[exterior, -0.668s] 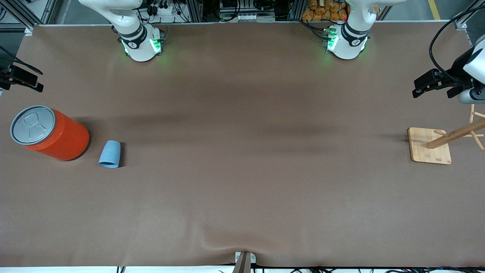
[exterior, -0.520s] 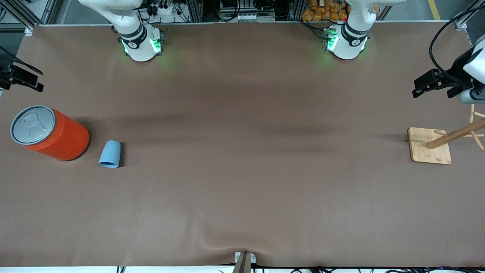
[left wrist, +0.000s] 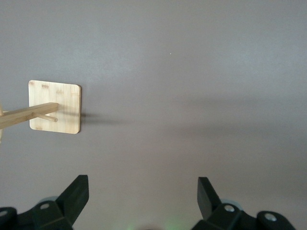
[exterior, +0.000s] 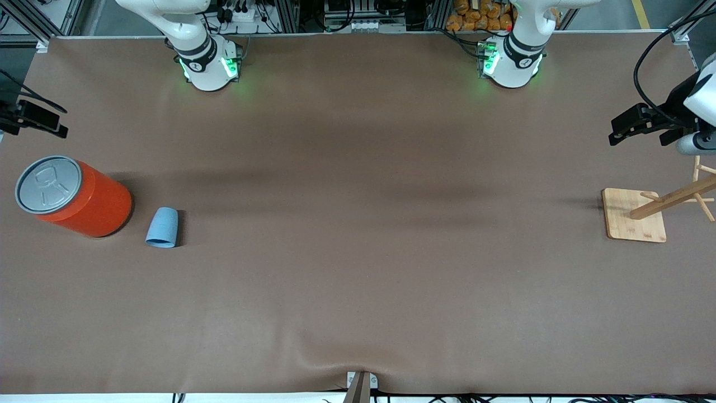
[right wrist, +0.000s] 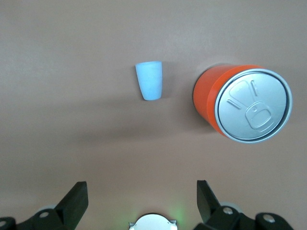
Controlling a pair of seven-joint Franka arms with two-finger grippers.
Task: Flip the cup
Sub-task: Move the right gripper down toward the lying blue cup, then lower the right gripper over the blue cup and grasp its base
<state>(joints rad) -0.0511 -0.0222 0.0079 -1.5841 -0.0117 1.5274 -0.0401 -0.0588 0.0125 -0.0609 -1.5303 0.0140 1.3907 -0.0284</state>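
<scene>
Cup (exterior: 163, 227): small light-blue tumbler on the brown table (exterior: 358, 252) at the right arm's end, just beside the orange can and apart from it; it lies on its side, its wider rim toward the front camera.
Right gripper (exterior: 33, 118): up in the air over the table edge at the right arm's end; in the right wrist view its two fingers (right wrist: 76, 200) are spread wide with nothing between them, and the cup (right wrist: 149, 80) and can (right wrist: 242, 102) lie below it.
Orange can (exterior: 72, 195): large, upright, grey pull-tab lid on top, closer to the right arm's end than the cup.
Path: bare table around the cup apart from the can.
Wooden rack (exterior: 654, 215): square base with a pegged post, at the left arm's end, well apart from the cup.
Left gripper (exterior: 643, 123): over the table near the rack (left wrist: 53, 106); fingers (left wrist: 74, 196) wide apart, holding nothing.
</scene>
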